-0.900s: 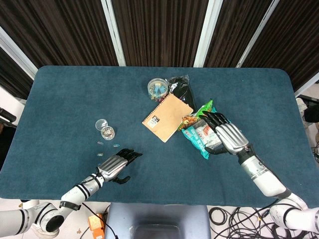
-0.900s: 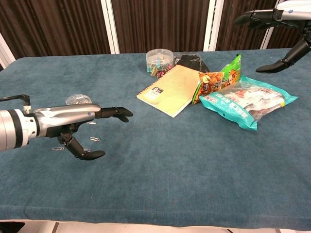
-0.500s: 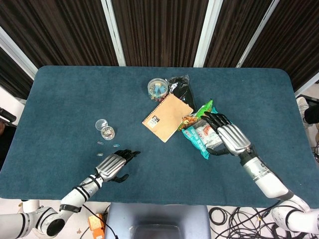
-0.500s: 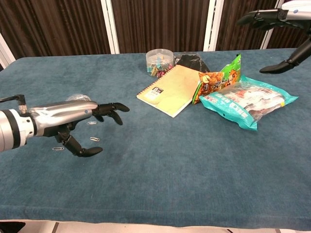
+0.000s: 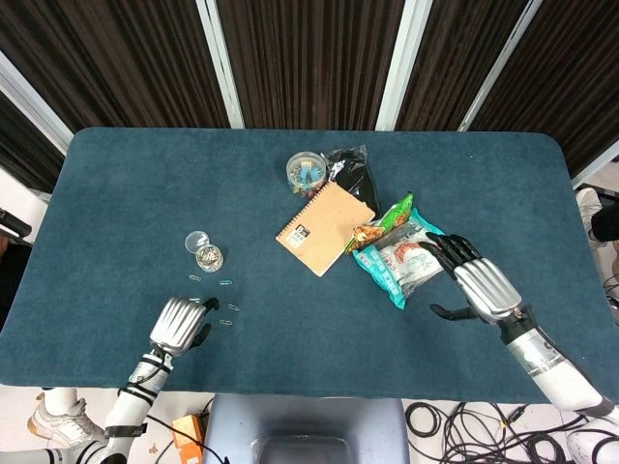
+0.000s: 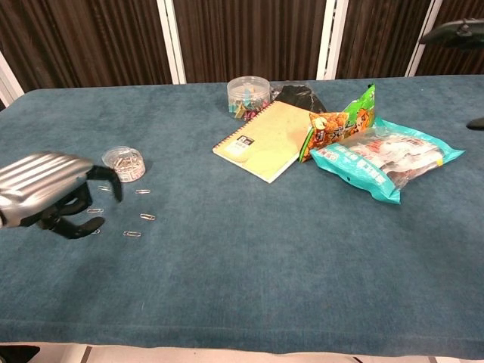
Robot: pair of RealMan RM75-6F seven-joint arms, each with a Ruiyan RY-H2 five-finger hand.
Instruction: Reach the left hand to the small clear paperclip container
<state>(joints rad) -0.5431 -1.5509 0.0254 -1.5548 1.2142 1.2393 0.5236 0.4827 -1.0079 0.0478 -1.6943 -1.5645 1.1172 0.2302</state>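
The small clear paperclip container (image 5: 209, 257) (image 6: 125, 162) stands on the blue table, full of clips, with its round lid (image 5: 196, 240) just behind it. My left hand (image 5: 179, 324) (image 6: 49, 193) hovers low near the front left edge, short of the container and to its near left. Its back faces up, its fingers (image 6: 107, 179) bend downward apart from the thumb, and it holds nothing. My right hand (image 5: 479, 285) hangs to the right of the snack bags with fingers spread and empty. The chest view shows only its fingertips (image 6: 456, 32) at the top right corner.
Loose paperclips (image 5: 228, 314) (image 6: 132, 234) lie between my left hand and the container. A tan spiral notebook (image 5: 325, 228), a round tub of coloured clips (image 5: 306, 171), a black pouch (image 5: 354, 177) and snack bags (image 5: 397, 259) fill the middle and right.
My left hand has pulled back to the left, its fingers turning from stretched forward to bent downward. My right hand has drifted right, off the snack bags.
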